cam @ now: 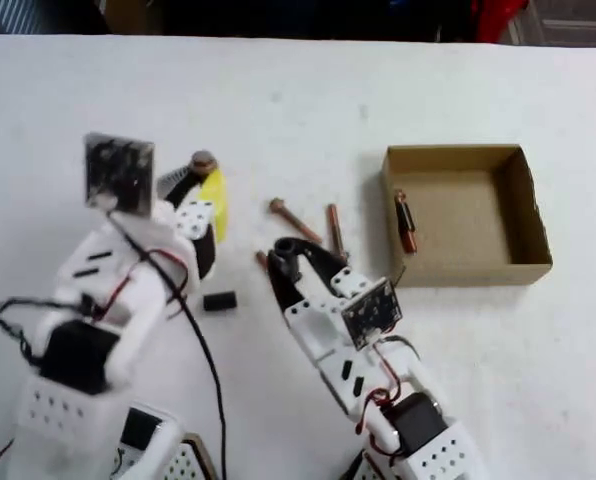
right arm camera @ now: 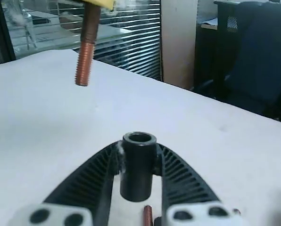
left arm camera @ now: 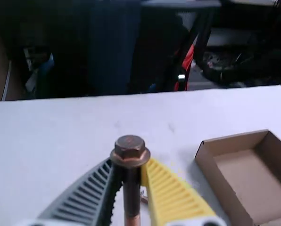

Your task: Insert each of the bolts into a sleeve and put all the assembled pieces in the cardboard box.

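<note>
L claw (left arm camera: pixel 130 165) is clenched on a bolt (left arm camera: pixel 130 151) held upright, hex head on top, over the table (cam: pixel 308 100); R claw (right arm camera: pixel 138 153) grips a black sleeve (right arm camera: pixel 137 172) upright w/ its bore facing up — the bolt's threaded end hangs apart from it, not inserted. A second bolt (cam: pixel 294 222) and a third bolt (cam: pixel 333 230) lie loose betw. the arms and the cardboard box (cam: pixel 534 215), a spare sleeve (cam: pixel 219 301) sits by the L arm, and an assembled piece (cam: pixel 406 222) lies in the box along the wall nearest those loose bolts.
</note>
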You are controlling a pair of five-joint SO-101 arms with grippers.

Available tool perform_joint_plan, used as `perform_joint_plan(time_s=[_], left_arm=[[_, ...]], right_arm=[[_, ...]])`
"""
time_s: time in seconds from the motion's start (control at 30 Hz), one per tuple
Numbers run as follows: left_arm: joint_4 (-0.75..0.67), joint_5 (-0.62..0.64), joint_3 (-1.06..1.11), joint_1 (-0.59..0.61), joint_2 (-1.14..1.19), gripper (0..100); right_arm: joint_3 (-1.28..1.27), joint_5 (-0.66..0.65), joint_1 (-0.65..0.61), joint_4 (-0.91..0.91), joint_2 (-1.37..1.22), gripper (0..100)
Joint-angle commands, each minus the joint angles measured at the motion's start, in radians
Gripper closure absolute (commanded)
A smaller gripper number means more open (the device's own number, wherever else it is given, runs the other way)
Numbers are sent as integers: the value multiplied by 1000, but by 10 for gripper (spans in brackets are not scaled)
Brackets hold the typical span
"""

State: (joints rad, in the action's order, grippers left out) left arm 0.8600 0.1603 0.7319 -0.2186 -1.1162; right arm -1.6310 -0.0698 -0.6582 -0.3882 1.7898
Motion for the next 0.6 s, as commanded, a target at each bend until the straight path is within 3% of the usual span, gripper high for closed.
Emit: perform_joint_plan(time_s=[0.0, 0.23, 0.57], left_arm=[[-94, 0, 38, -28, -110, 976], [-206, -5, 186, -105, -297, 976], [-219, 0, 253, -110, -387, 976]], right_arm=[[-8, 6, -48, 87, 12, 982], [-60, 6, -81, 176, 10, 982], [-60, 8, -85, 170, 10, 982]])
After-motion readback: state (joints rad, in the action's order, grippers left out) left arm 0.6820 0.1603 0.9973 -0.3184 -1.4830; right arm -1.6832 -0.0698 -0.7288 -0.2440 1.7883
